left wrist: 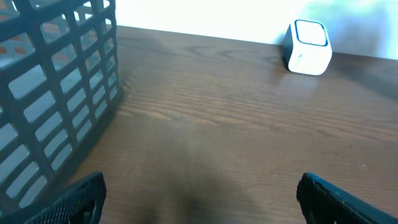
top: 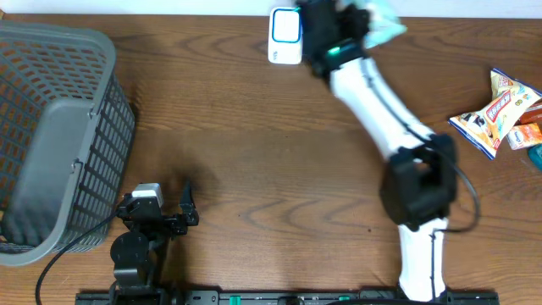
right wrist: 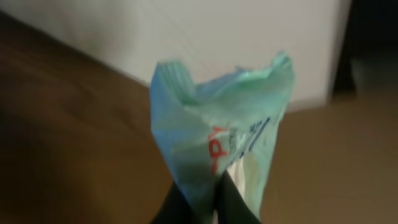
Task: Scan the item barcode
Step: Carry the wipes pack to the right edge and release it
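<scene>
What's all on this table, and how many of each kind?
Grey basket: 1
White scanner: 1
Pale green packet in the right tool: 1
Loose snack packets, right edge: 3 in view, some cut off
Total: 6

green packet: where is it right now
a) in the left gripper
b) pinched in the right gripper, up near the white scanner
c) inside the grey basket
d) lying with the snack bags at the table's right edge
b: the right gripper is shut on the bottom of the green packet, holding it at the far edge of the table, near the white scanner.
</scene>
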Robot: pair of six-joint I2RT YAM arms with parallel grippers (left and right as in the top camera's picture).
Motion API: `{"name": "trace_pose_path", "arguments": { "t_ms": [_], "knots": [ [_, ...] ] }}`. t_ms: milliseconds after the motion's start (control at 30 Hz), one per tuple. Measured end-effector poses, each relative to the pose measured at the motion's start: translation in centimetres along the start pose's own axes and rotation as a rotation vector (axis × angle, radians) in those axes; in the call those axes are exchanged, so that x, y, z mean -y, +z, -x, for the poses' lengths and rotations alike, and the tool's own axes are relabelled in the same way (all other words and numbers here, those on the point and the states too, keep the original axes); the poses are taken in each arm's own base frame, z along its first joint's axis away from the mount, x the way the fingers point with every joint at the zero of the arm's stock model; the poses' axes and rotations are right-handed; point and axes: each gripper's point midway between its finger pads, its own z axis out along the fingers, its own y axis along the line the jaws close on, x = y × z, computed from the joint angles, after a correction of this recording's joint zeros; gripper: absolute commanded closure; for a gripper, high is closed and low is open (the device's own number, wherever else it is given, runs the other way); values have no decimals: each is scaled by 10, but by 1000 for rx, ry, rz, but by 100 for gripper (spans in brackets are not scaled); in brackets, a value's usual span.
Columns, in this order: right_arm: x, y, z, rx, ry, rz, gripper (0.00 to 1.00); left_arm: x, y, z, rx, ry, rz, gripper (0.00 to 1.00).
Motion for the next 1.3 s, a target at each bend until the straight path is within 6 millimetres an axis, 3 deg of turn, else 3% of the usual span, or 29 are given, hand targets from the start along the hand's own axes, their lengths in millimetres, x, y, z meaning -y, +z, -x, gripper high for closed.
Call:
{"name": "trace_pose_path", "arguments": {
  "t_ms": [100,200,333,400,433,600,700,800,967,1033,1100,1133,1200,1300],
  "knots": [
    [44,19,-37,-108,100,-28,99,0,0,0,0,0,0,2],
    [71,45,-93,-266,181,-34,99,0,0,0,0,0,0,2],
    [77,77,-170,-485,292,33,99,0,0,0,0,0,0,2],
    [78,84,-196,-560,352,58,99,0,0,0,0,0,0,2],
    [81,91,-223,-636,429,68,99,0,0,0,0,0,0,2],
    [97,107,-288,-809,634,44,99,0,0,0,0,0,0,2],
    [93,119,-318,-869,735,44,99,0,0,0,0,0,0,2],
    [74,130,-351,-925,782,44,99,0,0,0,0,0,0,2],
    [36,129,-402,-1030,793,66,98,0,0,0,0,0,0,2],
    [32,130,-412,-1050,807,72,79,0,0,0,0,0,0,2],
    [34,132,-418,-1059,836,68,34,0,0,0,0,0,0,2],
    [36,133,-420,-1061,848,65,1,0,0,0,0,0,0,2],
    [38,133,-425,-1072,870,75,1,0,0,0,0,0,0,2],
    [39,129,-416,-1055,929,144,1,0,0,0,0,0,0,2]
  ]
}}
